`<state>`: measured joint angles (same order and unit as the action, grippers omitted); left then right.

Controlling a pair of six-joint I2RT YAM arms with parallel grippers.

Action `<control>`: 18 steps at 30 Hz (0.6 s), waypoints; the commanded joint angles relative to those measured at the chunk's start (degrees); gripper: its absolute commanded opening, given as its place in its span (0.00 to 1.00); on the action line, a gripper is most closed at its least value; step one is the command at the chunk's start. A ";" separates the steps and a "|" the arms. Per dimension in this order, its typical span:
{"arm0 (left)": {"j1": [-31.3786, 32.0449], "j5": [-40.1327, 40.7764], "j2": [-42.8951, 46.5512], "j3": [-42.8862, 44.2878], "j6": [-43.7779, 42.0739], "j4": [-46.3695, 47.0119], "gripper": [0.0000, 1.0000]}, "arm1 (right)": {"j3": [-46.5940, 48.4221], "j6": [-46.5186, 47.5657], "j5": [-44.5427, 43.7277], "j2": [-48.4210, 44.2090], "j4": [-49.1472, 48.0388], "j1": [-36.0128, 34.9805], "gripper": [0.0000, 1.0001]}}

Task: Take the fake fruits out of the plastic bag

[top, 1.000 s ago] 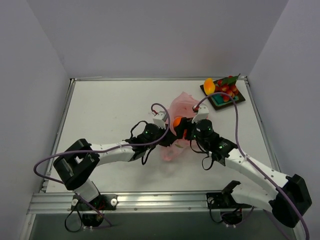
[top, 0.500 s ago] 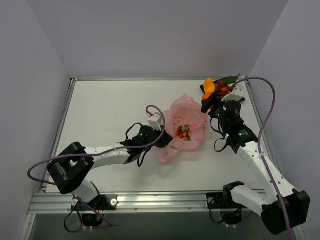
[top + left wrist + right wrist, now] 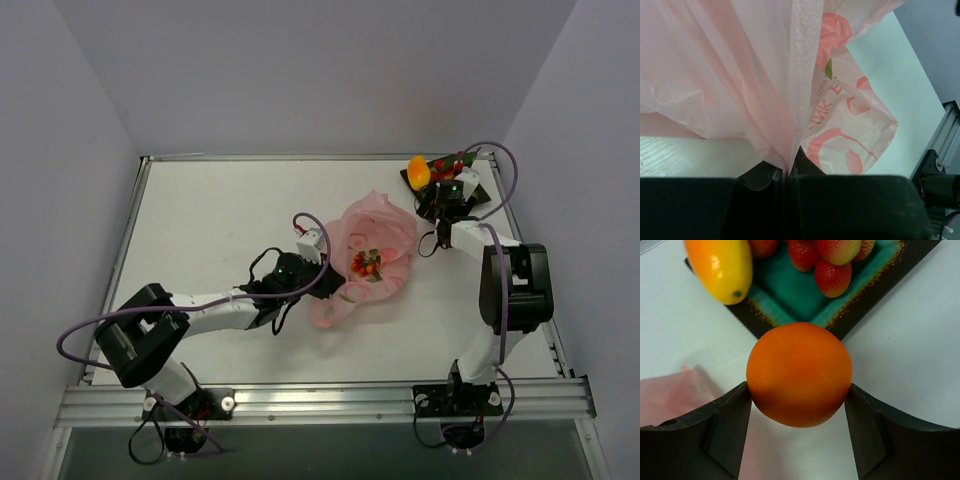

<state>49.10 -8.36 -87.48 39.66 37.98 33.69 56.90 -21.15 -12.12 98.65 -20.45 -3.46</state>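
Swung away from the bag since a second ago, the right pincer [image 3: 798, 390] now hangs at the tray's near corner, its two fingers pressed against one round glossy orange toy fruit [image 3: 799, 374]. Just beyond, the dark square tray with a teal centre [image 3: 785, 296] carries one yellow-orange oblong toy fruit [image 3: 720, 267] at its edge and at least four red toy strawberries [image 3: 832, 277]. The left pincer [image 3: 787, 167], unmoved, pinches a fold of the single crinkly translucent pink plastic bag [image 3: 740, 75]. The bag lies mid-way across the white surface [image 3: 220, 220] with a small red fruit cluster [image 3: 366, 263] inside, too small to count.
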 commanded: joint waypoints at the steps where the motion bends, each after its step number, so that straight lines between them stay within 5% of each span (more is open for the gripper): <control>1: -0.41 -2.79 0.21 1.12 -0.62 3.75 0.02 | 5.49 0.49 -0.80 3.20 -6.01 1.53 0.17; 11: -0.41 -3.07 0.29 1.39 -1.24 3.31 0.02 | 9.63 0.31 -0.19 9.98 -7.68 2.67 0.25; 16: -0.41 -2.89 0.29 1.65 -1.24 3.48 0.02 | 12.35 0.58 0.17 11.21 -5.49 2.67 0.68; 18: -0.41 -2.80 0.12 1.65 -1.24 3.40 0.02 | 11.92 0.32 0.08 9.82 -5.04 2.67 0.77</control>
<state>49.04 -10.68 -87.59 39.62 37.69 34.57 66.70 -20.99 -11.51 110.26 -25.41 -0.82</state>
